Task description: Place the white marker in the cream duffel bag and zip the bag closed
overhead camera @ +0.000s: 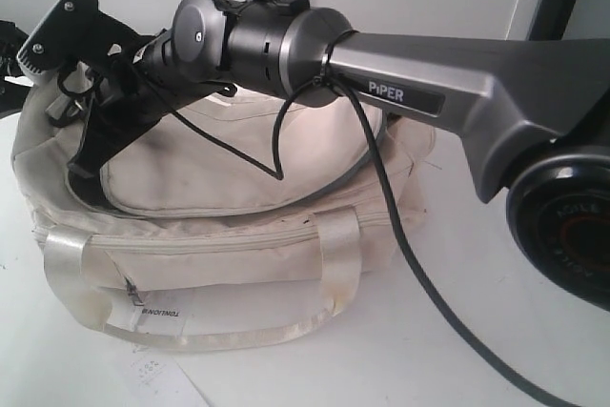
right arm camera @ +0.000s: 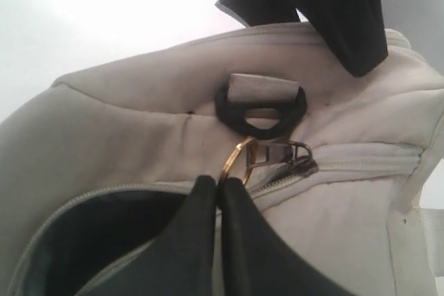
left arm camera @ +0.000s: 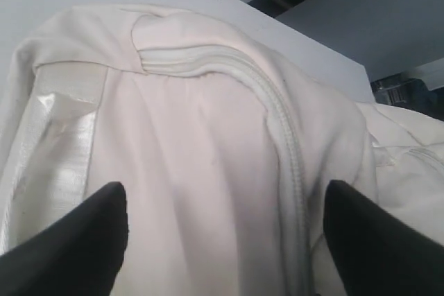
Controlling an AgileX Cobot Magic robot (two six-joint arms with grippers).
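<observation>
The cream duffel bag [overhead camera: 238, 226] lies on a white table, and my right arm [overhead camera: 410, 83] reaches across it to its left end. In the right wrist view my right gripper [right arm camera: 220, 184] is shut on the gold ring [right arm camera: 239, 154] of the grey zipper pull [right arm camera: 288, 154], beside a black D-ring [right arm camera: 262, 109]. Behind the pull the zipper gapes onto dark lining [right arm camera: 90, 233]. My left gripper [left arm camera: 225, 185] stands open over the bag's cream fabric, holding nothing, with a closed zipper line [left arm camera: 291, 157] between its fingers. The white marker is out of view.
A shiny satin handle [overhead camera: 191, 331] and a paper tag [overhead camera: 157, 316] hang on the bag's front. A black cable [overhead camera: 410, 264] trails from the right arm across the bag and table. One finger of the left gripper [right arm camera: 347, 19] shows close above the D-ring.
</observation>
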